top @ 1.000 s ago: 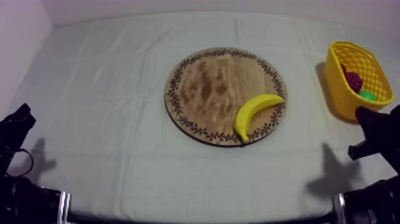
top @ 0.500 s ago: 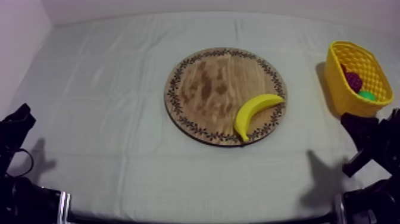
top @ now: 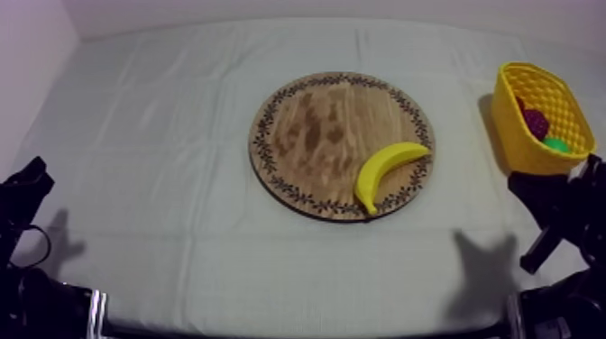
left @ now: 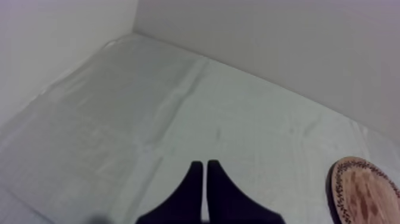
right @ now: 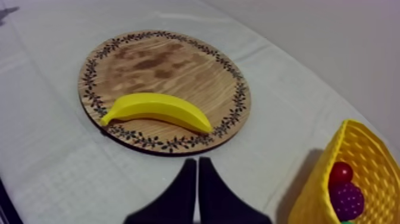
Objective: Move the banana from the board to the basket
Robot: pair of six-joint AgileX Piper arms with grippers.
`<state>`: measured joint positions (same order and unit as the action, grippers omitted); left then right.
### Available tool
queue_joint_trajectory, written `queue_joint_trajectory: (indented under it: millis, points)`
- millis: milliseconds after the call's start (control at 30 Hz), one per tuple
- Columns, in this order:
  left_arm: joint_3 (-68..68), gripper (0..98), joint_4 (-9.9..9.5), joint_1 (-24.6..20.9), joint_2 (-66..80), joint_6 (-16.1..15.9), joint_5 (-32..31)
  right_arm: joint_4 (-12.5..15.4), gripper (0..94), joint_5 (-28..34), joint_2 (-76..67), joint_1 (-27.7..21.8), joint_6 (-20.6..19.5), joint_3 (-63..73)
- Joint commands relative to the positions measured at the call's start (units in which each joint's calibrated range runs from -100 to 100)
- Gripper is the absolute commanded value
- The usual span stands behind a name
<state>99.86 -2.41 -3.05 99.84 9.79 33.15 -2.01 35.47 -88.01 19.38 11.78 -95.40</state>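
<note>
Banana (top: 388, 171) slantwise on board (top: 316, 135), tip toward basket (top: 516, 149); left hand (left: 204, 165) and right hand (right: 197, 162) closed.

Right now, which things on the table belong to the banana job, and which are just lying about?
Job: banana, lying on the wooden board; yellow basket; right gripper, shut, facing the board.
Lying about: bunch of grapes, small red fruit and a green piece, all in the basket; left gripper, shut, over bare cloth.
</note>
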Motion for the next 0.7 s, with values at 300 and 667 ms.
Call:
queue_joint_trajectory:
  millis: [300,667]
  points:
    - [0.03,0.1,-0.01,-0.02,-0.02,0.01,-0.01,-3.48,0.7,18.14,33.87,5.66,-4.17,38.53]
    - [0.03,0.1,-0.01,-0.02,-0.02,0.01,-0.01,-3.59,0.6,42.67,61.45,8.15,-0.98,73.44]
